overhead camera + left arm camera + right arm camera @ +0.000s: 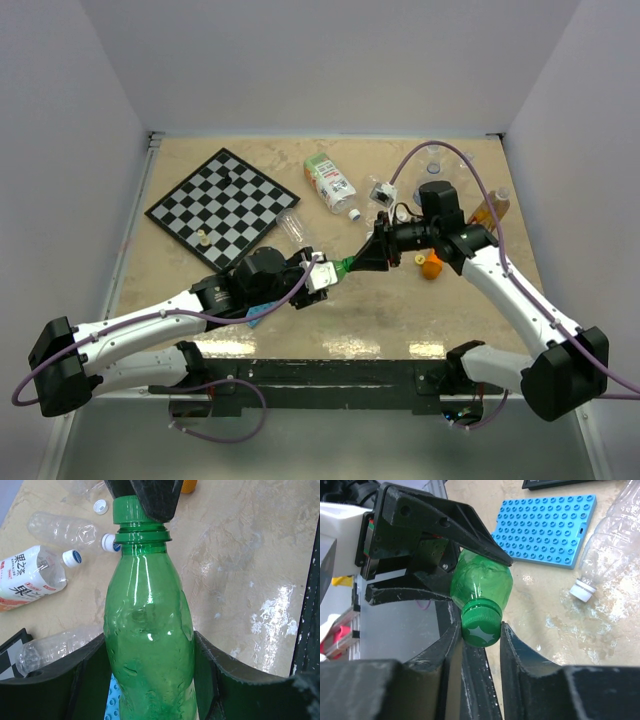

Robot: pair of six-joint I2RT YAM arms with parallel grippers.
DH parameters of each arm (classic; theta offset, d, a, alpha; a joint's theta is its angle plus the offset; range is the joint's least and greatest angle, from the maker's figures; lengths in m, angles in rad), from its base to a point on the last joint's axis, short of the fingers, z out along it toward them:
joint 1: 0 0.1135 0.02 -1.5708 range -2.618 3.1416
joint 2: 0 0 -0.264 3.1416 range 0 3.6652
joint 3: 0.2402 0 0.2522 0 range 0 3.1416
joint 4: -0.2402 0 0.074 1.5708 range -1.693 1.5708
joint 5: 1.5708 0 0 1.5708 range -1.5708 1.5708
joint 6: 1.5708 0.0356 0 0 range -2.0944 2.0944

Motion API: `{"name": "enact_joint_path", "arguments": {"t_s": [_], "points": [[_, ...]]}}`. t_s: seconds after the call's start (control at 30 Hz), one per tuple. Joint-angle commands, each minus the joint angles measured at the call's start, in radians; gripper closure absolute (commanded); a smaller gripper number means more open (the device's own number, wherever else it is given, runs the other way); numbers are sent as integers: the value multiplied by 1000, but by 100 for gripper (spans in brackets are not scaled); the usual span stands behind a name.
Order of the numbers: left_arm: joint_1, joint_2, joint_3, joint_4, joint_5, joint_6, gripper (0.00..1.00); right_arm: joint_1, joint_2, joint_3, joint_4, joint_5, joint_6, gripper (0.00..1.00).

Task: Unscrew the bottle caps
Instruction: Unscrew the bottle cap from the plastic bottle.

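A green bottle (150, 630) is held off the table, its body between my left gripper's (150, 636) jaws, which are shut on it. Its green cap (481, 625) points at the right wrist camera. My right gripper (481, 627) is shut on that cap, one finger pressed on each side. In the top view the two grippers meet over the table's middle, with the green bottle (343, 265) between them. A clear bottle (65, 530) with a white cap (108, 542) and a labelled bottle (27, 575) with a blue-and-white cap (72, 557) lie on the table.
A chessboard (222, 207) with pale pieces lies at the back left. A blue studded plate (545, 530) sits under the left arm. An orange toy (430, 265) lies by the right arm. A loose white cap (100, 506) and an uncapped clear bottle (55, 647) lie nearby.
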Motion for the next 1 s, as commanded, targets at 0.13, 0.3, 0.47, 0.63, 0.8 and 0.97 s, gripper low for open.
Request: {"name": "enact_joint_path", "arguments": {"t_s": [0.13,0.3,0.47,0.63,0.8,0.97], "points": [[2,-4,12,29,-7,-6,94,10,37,123,-191,-47,-304,99],[2,-11,12,27,2,-4,94,12,100,291,-412,-59,-608,100],[2,-16,10,27,2,-1,94,33,115,385,-601,64,-1108,100],[2,-13,10,30,8,0,94,33,-75,228,-517,127,-1728,100],[2,-11,7,32,12,2,94,33,-61,255,-552,142,-1923,100],[2,-10,7,32,17,2,94,33,-78,234,-546,85,-1946,100]]}}
